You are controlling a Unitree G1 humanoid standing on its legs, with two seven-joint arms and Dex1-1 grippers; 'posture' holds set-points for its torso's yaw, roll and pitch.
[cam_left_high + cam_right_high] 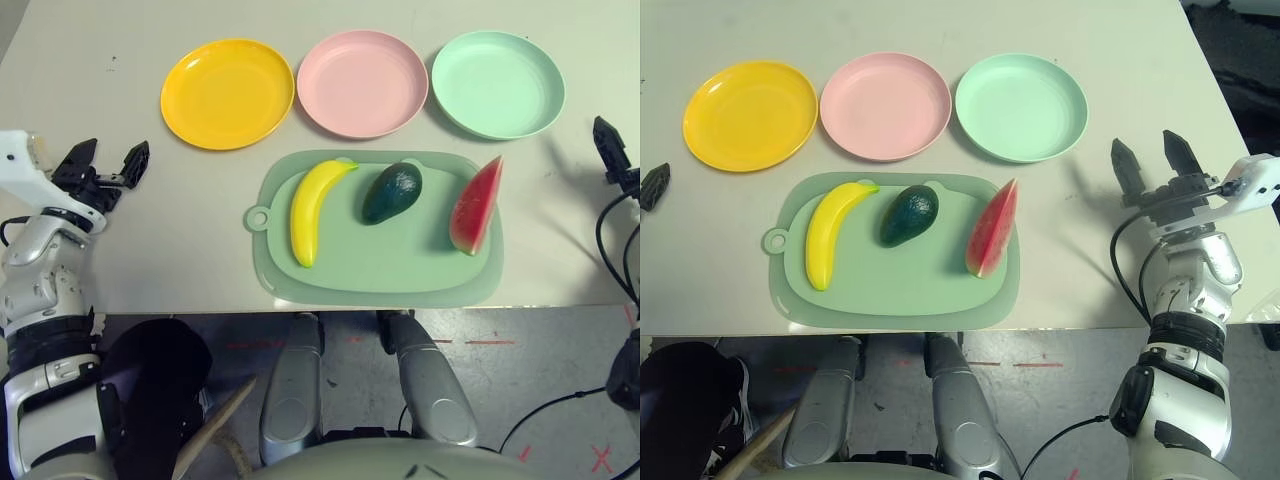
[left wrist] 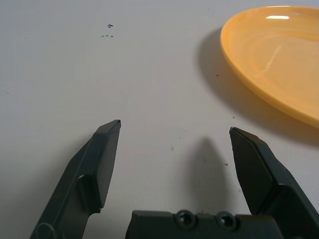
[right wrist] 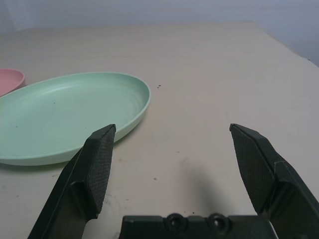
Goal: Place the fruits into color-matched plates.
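Three fruits lie in a row on a pale-green cutting mat (image 1: pixel 400 270): a yellow banana (image 1: pixel 312 208) on the left, a dark green avocado (image 1: pixel 391 192) in the middle, a red watermelon wedge (image 1: pixel 476 205) on the right. Behind the mat stand the yellow-orange plate (image 1: pixel 227 93), the pink plate (image 1: pixel 362 83) and the mint green plate (image 1: pixel 498 84), all bare. My left gripper (image 1: pixel 107 160) hovers open over the table left of the yellow-orange plate (image 2: pixel 279 59). My right gripper (image 1: pixel 1154 160) stands open to the right of the mint green plate (image 3: pixel 60 119). Neither holds anything.
The table's front edge (image 1: pixel 350 312) runs just below the mat. Bare tabletop lies left of the mat and right of the green plate. Black cables (image 1: pixel 1130 270) hang by my right arm.
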